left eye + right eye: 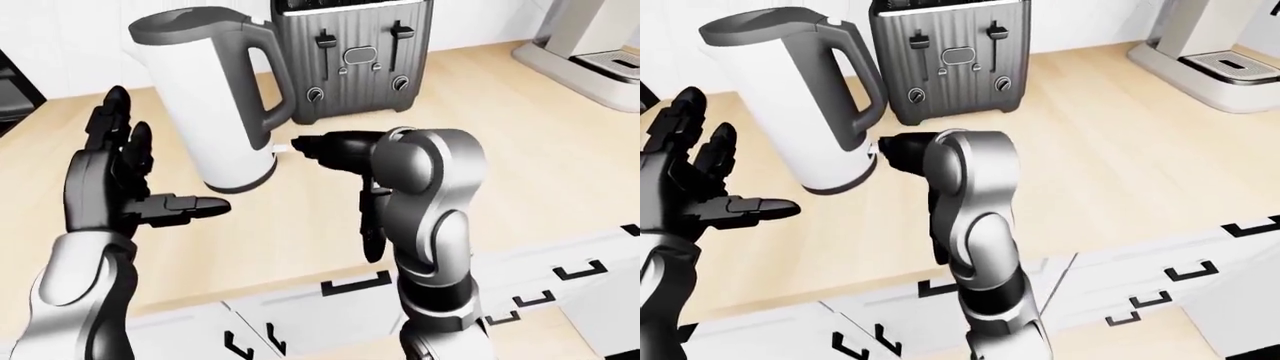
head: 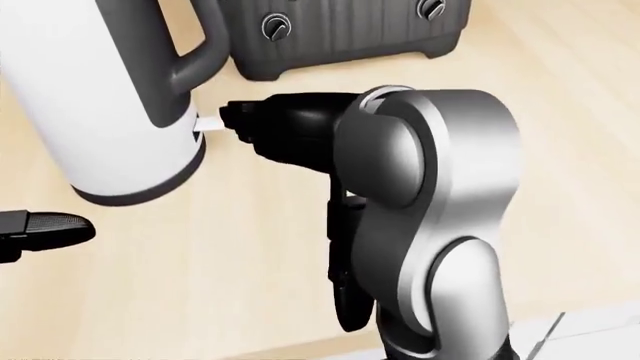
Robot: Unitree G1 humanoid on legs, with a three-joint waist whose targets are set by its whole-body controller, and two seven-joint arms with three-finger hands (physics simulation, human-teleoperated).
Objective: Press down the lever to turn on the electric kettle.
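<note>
A white electric kettle (image 1: 205,105) with a grey lid and handle stands on the wooden counter at the upper left. Its small white lever (image 2: 208,122) sticks out at the foot of the handle. My right hand (image 1: 310,146) reaches in from the right, and its black fingertip (image 2: 238,120) touches the end of the lever. Another dark finger (image 2: 345,262) hangs down below the wrist, closed on nothing. My left hand (image 1: 130,180) is open with fingers spread, held apart from the kettle at its lower left.
A dark grey toaster (image 1: 355,56) stands right of the kettle at the top. A light coffee machine (image 1: 590,45) sits at the top right. The counter edge (image 1: 300,274) and white drawers with black handles (image 1: 355,285) run along the bottom.
</note>
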